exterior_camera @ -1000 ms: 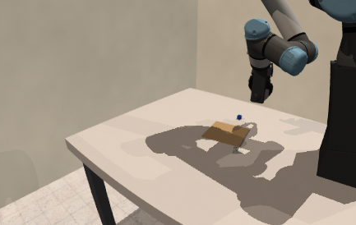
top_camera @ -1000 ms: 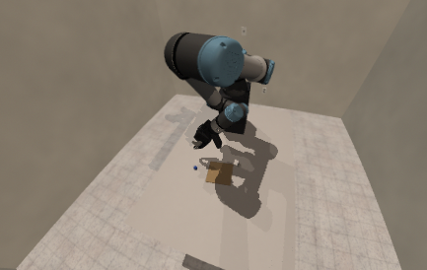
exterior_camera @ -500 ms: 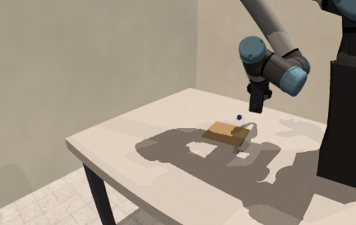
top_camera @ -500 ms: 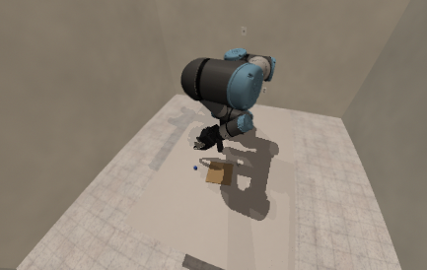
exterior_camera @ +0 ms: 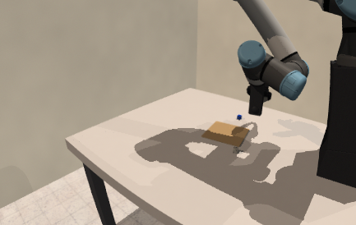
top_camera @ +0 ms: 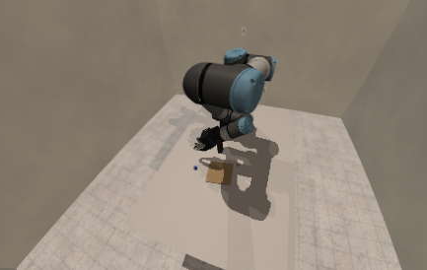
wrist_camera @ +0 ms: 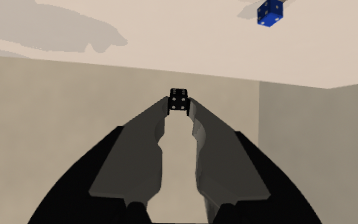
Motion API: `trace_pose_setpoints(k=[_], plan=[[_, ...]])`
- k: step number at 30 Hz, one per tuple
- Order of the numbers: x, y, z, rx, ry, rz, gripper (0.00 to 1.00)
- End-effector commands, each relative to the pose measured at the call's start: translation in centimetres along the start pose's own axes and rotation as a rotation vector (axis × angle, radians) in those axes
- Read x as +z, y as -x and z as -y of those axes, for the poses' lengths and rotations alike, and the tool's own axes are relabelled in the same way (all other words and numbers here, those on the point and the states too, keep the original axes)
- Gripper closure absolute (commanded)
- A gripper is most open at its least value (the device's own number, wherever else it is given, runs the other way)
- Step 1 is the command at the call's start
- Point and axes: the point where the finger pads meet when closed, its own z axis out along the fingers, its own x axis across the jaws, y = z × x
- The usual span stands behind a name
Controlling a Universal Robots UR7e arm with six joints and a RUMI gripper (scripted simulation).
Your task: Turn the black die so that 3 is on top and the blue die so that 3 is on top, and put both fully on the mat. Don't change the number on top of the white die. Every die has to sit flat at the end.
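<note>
Four pips mark one face of the black die (wrist_camera: 179, 103), pinched in the tool (top_camera: 207, 140) (exterior_camera: 256, 107) (wrist_camera: 178, 98)

Top: high, tabletop; exterior: nearer, tabletop; wrist: along fingers.

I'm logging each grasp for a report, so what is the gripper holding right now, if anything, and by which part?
The black die, pinched by two opposite side faces between the fingertips of the gripper.
</note>
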Motion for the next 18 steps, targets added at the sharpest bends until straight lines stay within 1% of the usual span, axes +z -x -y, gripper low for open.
trace_pose_setpoints(k=[1, 8, 10, 18], plan=[[0.7, 0.0, 1.0, 0.001, 0.001, 0.0, 1.0], [2.2, 0.0, 3.2, 0.001, 0.001, 0.0, 1.0], [2.2, 0.0, 3.2, 0.001, 0.001, 0.0, 1.0], [3.7, -0.1, 5.3, 0.001, 0.001, 0.0, 1.0]])
